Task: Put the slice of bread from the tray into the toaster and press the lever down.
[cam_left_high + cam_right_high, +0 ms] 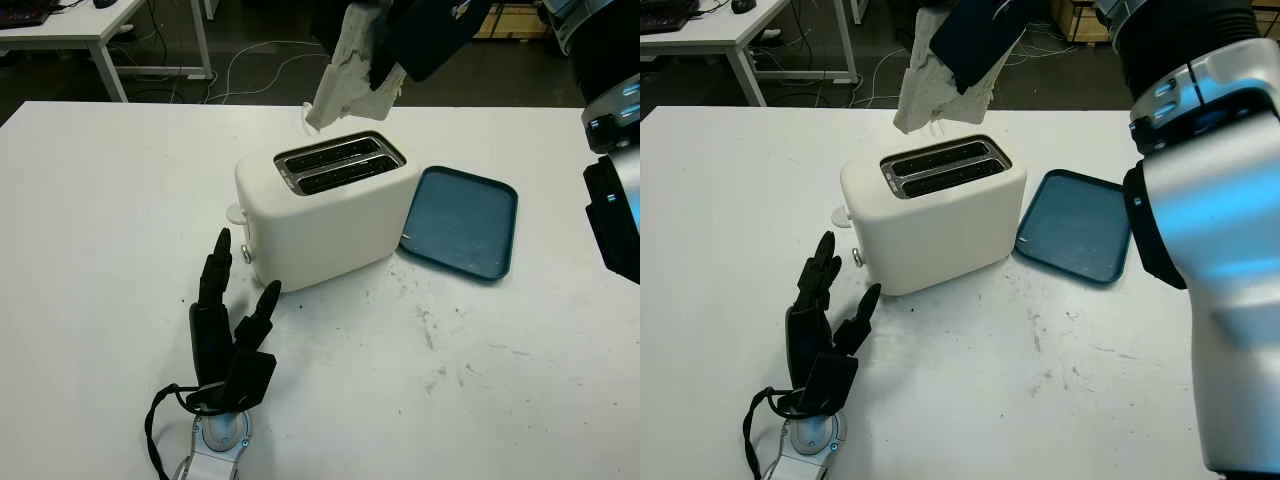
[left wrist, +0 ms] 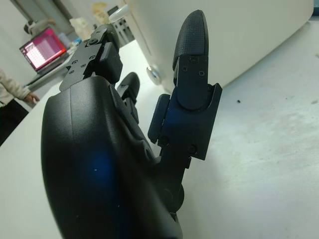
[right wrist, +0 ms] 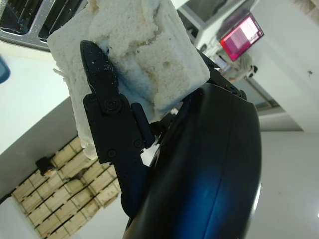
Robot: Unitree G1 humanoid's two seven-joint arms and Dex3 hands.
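A cream two-slot toaster (image 1: 325, 215) stands mid-table, its slots (image 1: 337, 165) facing up and its lever knob (image 1: 235, 213) on the left end. My right hand (image 1: 420, 35) hangs above and behind the toaster, shut on a white slice of bread (image 1: 350, 75) that dangles tilted, its lower corner just over the rear slot. In the right wrist view the slice of bread (image 3: 134, 55) is pinned by a black finger (image 3: 107, 107). The blue tray (image 1: 460, 222) lies bare to the right of the toaster. My left hand (image 1: 228, 330) is open above the table in front of the toaster's left end.
The white table (image 1: 480, 380) has scuffed marks at front right. Behind it are another desk (image 1: 80, 30) and cables on the floor. A person's sleeve (image 2: 10, 89) and a laptop (image 2: 42, 50) appear in the left wrist view.
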